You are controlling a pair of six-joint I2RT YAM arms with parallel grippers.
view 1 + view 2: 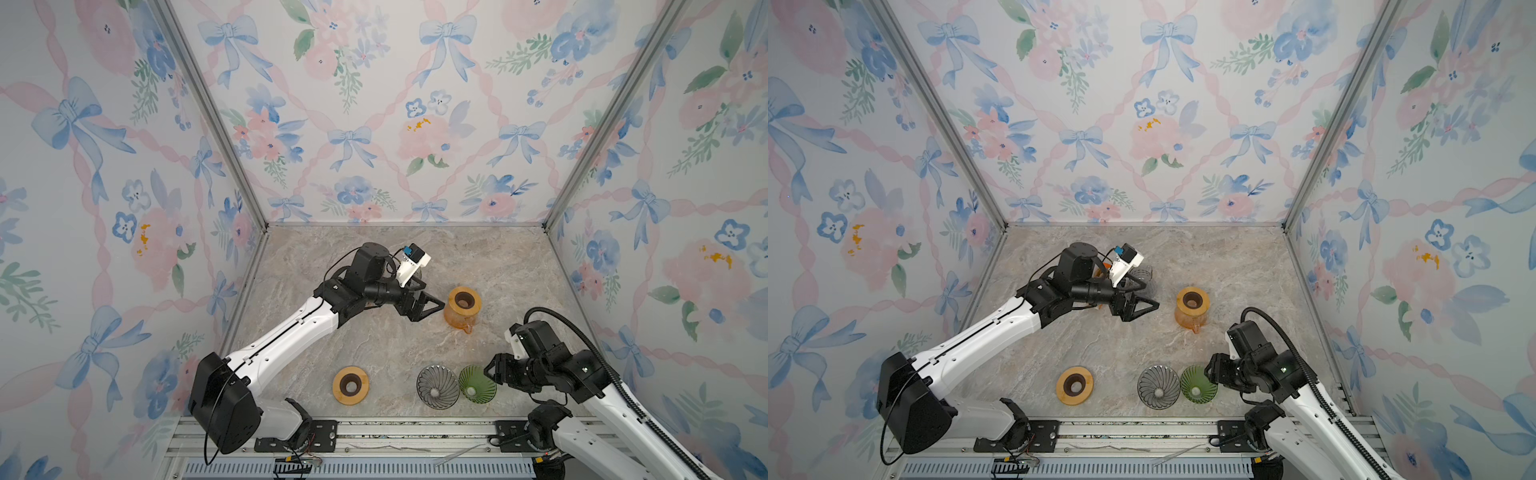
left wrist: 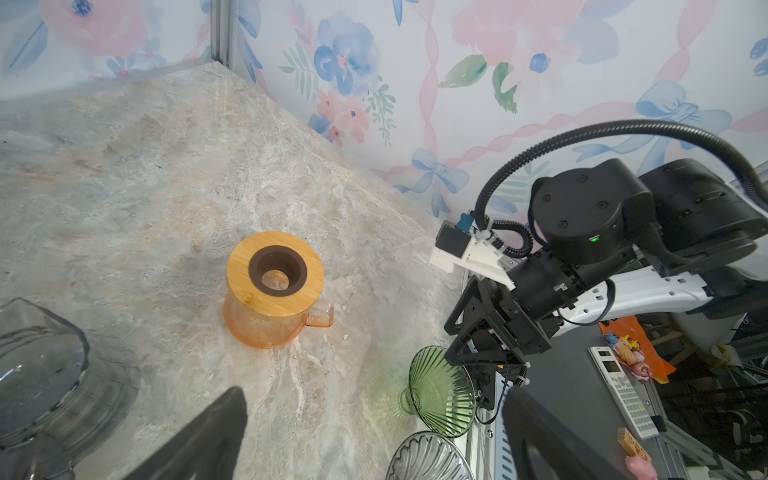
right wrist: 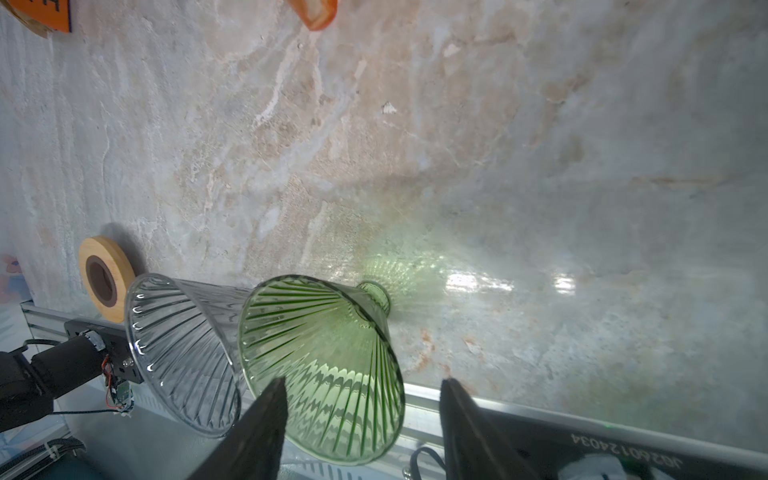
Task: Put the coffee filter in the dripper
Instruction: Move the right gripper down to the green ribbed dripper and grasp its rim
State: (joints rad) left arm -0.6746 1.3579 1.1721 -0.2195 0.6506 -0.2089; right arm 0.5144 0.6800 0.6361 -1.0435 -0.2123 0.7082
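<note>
No coffee filter shows in any view. A green ribbed glass dripper (image 1: 477, 383) (image 1: 1198, 384) (image 2: 440, 390) (image 3: 324, 365) stands near the front edge, touching a clear ribbed glass dripper (image 1: 437, 386) (image 1: 1158, 387) (image 3: 183, 353) on its left. My right gripper (image 1: 492, 372) (image 1: 1210, 370) (image 3: 362, 382) is open at the green dripper's right rim, with the rim between its fingers and a gap on both sides. My left gripper (image 1: 432, 301) (image 1: 1148, 301) (image 2: 374, 399) hangs wide open and empty just left of the orange carafe.
An orange glass carafe (image 1: 462, 309) (image 1: 1192, 307) (image 2: 274, 291) with a wooden ring lid stands mid-table. A loose wooden ring (image 1: 350, 385) (image 1: 1074, 385) (image 3: 106, 278) lies front left. A clear glass vessel (image 1: 1142, 276) (image 2: 41, 365) sits behind the left wrist. A metal rail (image 1: 415, 432) runs along the front.
</note>
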